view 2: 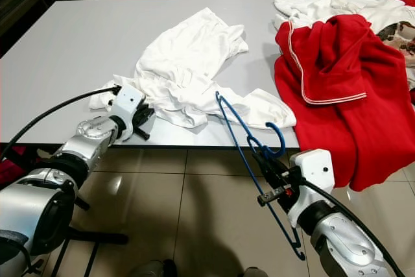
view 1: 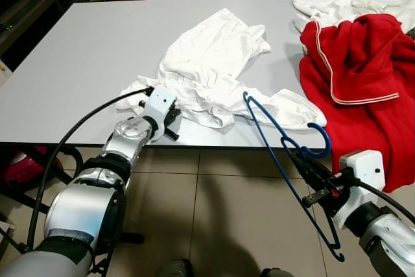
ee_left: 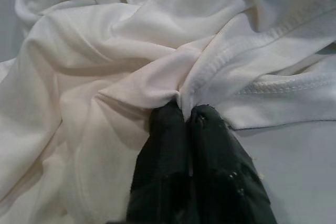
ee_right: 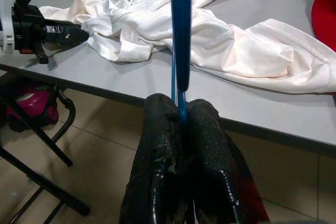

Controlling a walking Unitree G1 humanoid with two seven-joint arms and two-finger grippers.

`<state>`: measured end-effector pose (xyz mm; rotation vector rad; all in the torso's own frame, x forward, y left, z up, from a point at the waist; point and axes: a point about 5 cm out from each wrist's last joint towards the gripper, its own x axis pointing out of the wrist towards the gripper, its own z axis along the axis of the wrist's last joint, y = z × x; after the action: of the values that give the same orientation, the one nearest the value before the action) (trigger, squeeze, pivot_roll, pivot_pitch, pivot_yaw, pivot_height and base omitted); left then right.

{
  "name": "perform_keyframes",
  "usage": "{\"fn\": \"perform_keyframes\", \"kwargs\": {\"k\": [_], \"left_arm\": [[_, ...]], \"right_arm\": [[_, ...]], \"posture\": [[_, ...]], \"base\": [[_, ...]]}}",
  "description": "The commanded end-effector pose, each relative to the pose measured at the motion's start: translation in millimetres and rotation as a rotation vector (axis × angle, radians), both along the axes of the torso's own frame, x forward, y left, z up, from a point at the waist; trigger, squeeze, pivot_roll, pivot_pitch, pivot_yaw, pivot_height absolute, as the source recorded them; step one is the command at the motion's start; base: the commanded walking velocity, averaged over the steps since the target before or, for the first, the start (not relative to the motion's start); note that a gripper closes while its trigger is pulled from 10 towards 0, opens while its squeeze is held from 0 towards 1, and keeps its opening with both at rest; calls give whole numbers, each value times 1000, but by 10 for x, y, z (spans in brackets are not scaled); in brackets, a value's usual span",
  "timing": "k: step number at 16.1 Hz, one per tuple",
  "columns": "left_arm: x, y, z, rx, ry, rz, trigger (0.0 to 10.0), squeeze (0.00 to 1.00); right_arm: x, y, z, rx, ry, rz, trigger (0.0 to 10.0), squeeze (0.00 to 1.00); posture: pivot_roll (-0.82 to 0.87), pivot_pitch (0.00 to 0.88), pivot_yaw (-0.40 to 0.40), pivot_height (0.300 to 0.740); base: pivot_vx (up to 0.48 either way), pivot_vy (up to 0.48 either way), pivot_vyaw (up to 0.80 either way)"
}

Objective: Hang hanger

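- The blue hanger (view 1: 285, 160) was a thin wire-like frame, its hook curled near the table's front edge; its far corner lay over the white shirt (view 1: 214, 72), the rest slanted down off the table above the tiled floor (view 1: 214, 212).
- The right gripper (ee_right: 181, 111) reached up from below the table edge, fingers pressed together on the hanger's bar just under the hook.
- The left gripper (ee_left: 184, 114) stretched forward at the near table edge, fingers pinching a fold of the white shirt at its hem.
- The grey table (view 1: 97, 50) was bare on its left half; a red garment (view 1: 363, 76) draped over the right front edge, near the hanger's hook.
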<state>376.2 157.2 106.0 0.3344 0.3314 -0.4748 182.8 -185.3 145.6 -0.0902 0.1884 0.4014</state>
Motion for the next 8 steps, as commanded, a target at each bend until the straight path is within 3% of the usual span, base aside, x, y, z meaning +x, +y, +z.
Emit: {"fn": "perform_keyframes", "kwargs": {"k": [1, 5, 8], "left_arm": [[-75, 56, -137, 0, 95, -11, 0, 0], [-3, 93, 65, -127, 97, -60, 0, 0], [75, 102, 308, -182, 67, -132, 0, 0]], "right_arm": [[5, -18, -20, 7, 3, -14, 10000, 0], [17, -99, 19, 30, -25, -19, 10000, 0], [23, -108, 101, 87, -50, 58, 10000, 0]], "posture": [[-75, 84, 126, 740], [-50, 62, 127, 740], [-30, 42, 131, 740]], "base": [[0, 0, 0], [0, 0, 0], [0, 0, 0]]}}
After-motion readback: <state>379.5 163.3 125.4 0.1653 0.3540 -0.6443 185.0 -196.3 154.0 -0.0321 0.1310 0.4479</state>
